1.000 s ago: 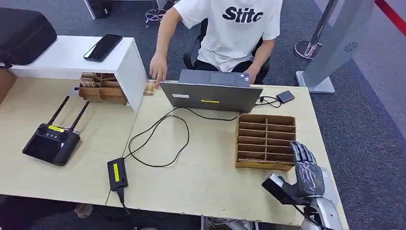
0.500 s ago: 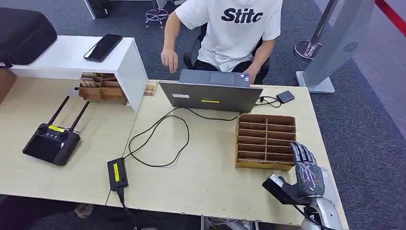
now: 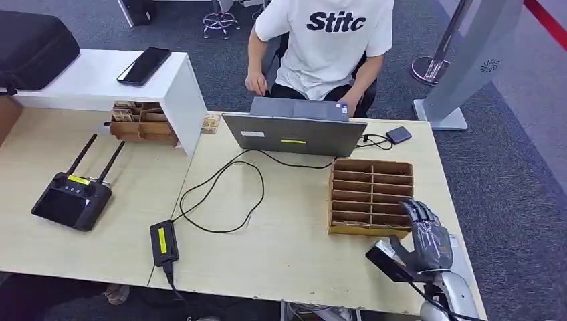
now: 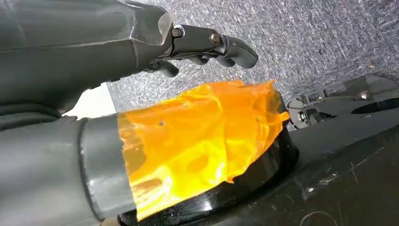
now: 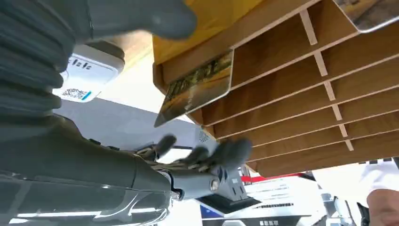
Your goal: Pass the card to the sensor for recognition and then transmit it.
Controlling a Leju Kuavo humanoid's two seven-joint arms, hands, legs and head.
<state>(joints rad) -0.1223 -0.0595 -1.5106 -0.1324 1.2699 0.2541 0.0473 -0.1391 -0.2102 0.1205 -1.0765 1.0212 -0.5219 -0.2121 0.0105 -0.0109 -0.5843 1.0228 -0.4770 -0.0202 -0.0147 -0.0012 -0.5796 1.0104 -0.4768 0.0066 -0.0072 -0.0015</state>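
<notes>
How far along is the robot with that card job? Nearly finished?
Barely started. Nothing looks done yet: the card sits in a slot of the wooden box, sticking out. In hand: the right hand is at the box's near edge, thumb and fingers spread either side of the card, not closed on it. Left to do: grip it, show it to the sensor, pass it on. The left hand holds nothing.

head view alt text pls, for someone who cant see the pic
The robot's right hand reaches at the near right corner of a wooden slotted organizer on a pale table. Across the table a person in a white shirt sits behind an open laptop. A black remote controller lies to the left.
</notes>
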